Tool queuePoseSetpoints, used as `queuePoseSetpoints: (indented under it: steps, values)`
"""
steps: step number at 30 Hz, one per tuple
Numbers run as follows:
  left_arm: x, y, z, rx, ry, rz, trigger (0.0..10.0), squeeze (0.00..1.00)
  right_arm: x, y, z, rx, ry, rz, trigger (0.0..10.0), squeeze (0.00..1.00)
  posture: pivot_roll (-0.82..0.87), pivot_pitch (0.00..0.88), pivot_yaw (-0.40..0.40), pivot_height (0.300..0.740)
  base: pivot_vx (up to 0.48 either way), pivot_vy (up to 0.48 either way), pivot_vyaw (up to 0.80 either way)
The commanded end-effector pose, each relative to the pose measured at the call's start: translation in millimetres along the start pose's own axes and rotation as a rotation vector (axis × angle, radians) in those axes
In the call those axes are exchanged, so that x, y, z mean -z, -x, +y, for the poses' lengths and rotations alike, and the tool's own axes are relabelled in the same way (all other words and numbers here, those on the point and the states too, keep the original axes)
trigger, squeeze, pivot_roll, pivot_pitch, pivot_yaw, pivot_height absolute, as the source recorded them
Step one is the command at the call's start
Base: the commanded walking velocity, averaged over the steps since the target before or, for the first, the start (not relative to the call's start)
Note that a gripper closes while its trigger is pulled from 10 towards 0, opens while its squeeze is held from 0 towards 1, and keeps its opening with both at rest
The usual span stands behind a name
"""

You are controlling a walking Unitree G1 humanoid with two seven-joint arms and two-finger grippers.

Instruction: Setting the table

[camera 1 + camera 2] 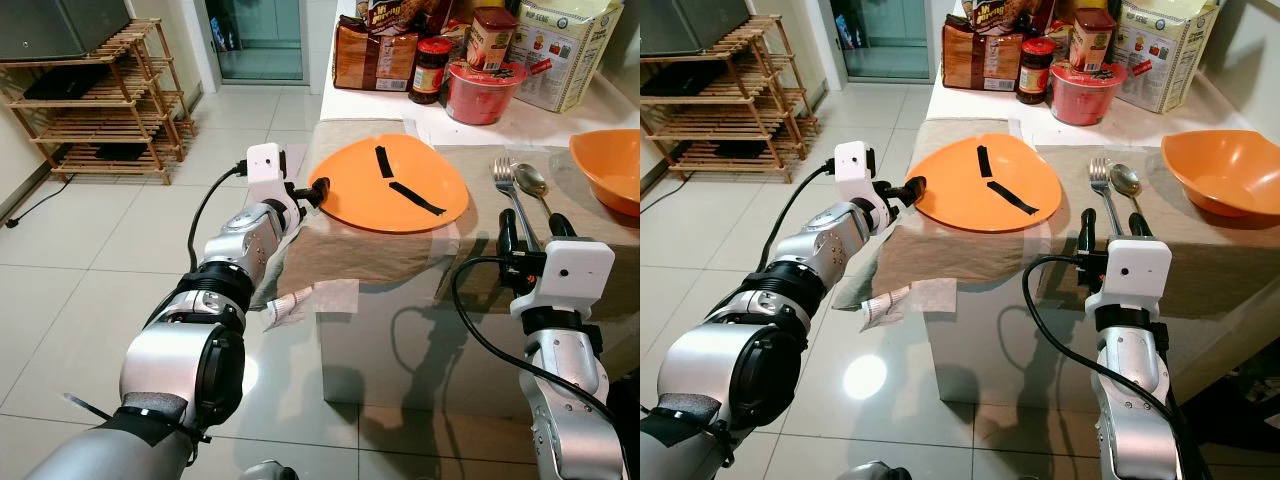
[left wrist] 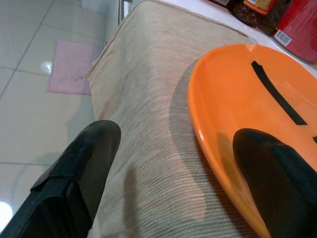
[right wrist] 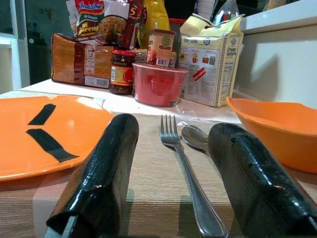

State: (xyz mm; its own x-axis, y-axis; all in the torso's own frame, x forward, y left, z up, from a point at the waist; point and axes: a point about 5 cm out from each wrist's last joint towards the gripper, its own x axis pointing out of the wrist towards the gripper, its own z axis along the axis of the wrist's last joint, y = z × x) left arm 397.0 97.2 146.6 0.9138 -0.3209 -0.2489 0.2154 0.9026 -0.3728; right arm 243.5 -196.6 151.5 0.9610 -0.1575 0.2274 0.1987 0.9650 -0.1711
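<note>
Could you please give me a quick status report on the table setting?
Left gripper open, fingers straddling the orange plate rim. Right gripper open, lined up on the fork; spoon beside it. Orange bowl off right, clear.

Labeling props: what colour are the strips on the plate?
Black strips on the orange plate; clearest in the left eye view.

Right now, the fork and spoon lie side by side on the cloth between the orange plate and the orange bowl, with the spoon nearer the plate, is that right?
Not quite: the fork is nearer the orange plate, and the spoon is nearer the orange bowl, as the left eye view shows. They do lie side by side on the cloth.
</note>
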Motion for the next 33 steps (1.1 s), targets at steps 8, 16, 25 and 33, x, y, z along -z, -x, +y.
queuePoseSetpoints:
  steps: [8, 16, 25, 33]
  values:
    - [2, -2.4, -9.4, 0.029, 0.018, 0.025, 10.0, 0.0, -1, 0.4, 0.1, -0.007, -0.005, 0.008, 10.0, 0.0, -0.06, 0.0, 0.052, 0.735, 0.0, 0.0, 0.0]
    - [2, -4.4, -20.6, 0.083, 0.107, 0.032, 10.0, 0.0, -1, -0.2, 0.1, -0.008, -0.005, 0.008, 10.0, 0.0, -0.06, 0.0, 0.052, 0.735, 0.0, 0.0, 0.0]
    - [-4, -5.4, -27.1, 0.11, 0.028, 0.007, 10.0, 0.0, 0, -0.1, 0.8, -0.006, -0.005, 0.011, 10.0, 0.0, -0.06, 0.0, 0.055, 0.735, 0.0, 0.0, 0.0]
    - [-3, -6.0, -31.4, 0.125, -0.052, 0.006, 0.0, 0.0, 1, -0.3, 1.4, -0.006, -0.005, 0.015, 10.0, 0.0, -0.06, 0.0, 0.056, 0.735, 0.0, 0.0, 0.0]
